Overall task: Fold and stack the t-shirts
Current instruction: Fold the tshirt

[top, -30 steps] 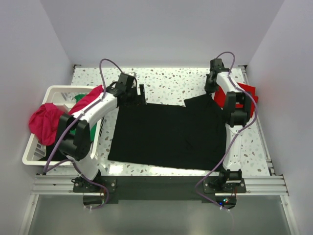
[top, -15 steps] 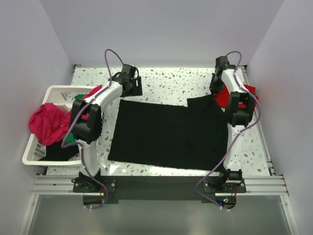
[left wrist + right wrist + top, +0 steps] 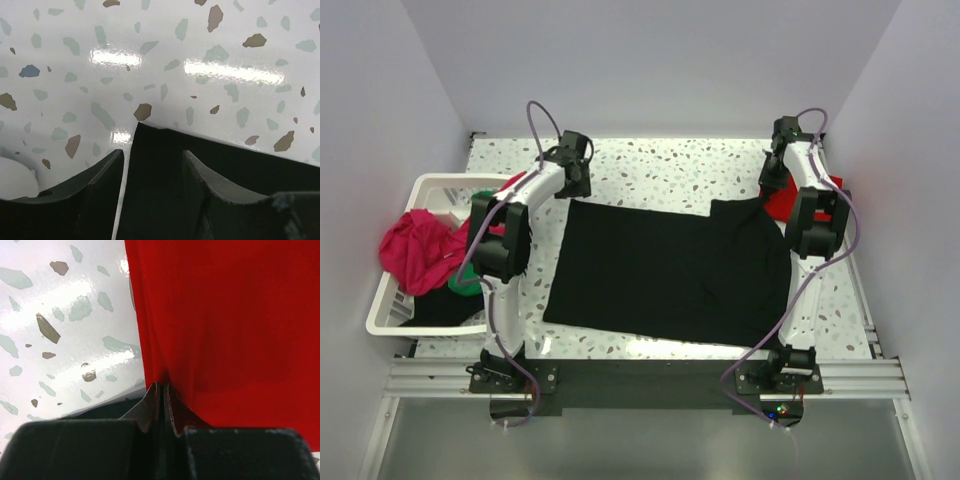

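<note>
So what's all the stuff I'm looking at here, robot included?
table: one, white speckled
laundry basket: one, white slatted, table's left side
black t-shirt: one, black, spread flat mid-table
red t-shirt: one, red, far right, beneath the right arm
magenta-pink t-shirt: one, pink, draped over the basket's left rim
green t-shirt: one, green, in the basket, mostly hidden
dark cloth: one, basket's near end
left arm, right arm: two, white and black
left gripper: one, black, open, astride the black t-shirt's corner
right gripper: one, black, shut, at the red t-shirt's edge

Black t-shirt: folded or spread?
Spread. The black t-shirt lies flat across the table, covering most of its width; its right end may be lapped over, cannot tell.
</note>
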`<action>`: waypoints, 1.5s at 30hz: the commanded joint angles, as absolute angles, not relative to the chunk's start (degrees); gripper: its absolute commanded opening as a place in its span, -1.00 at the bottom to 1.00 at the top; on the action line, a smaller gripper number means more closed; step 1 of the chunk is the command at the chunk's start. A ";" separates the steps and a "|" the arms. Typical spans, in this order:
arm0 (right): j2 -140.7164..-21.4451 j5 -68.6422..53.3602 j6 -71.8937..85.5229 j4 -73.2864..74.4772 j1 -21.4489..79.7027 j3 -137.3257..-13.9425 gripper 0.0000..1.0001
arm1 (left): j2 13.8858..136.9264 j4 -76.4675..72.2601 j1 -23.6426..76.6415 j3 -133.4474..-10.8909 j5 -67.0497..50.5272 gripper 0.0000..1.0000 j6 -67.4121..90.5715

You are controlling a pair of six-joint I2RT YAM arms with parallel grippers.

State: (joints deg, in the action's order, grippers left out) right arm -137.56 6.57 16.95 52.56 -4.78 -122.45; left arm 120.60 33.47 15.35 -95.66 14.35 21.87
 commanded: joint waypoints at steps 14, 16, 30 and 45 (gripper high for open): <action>-131.49 5.63 17.32 52.21 -4.66 -121.73 -1.00 | 126.04 29.62 14.59 -98.97 15.64 -0.22 22.59; -131.40 5.54 17.31 52.12 -4.66 -121.38 -1.00 | 126.04 29.44 14.59 -98.70 16.00 -0.23 22.67; -130.96 4.22 17.67 51.68 -4.66 -120.06 -1.00 | 126.30 29.62 14.50 -97.74 18.81 -0.24 23.55; -130.52 2.73 18.02 52.21 -4.66 -120.76 -1.00 | 128.15 28.21 14.59 -96.68 16.79 -0.76 22.76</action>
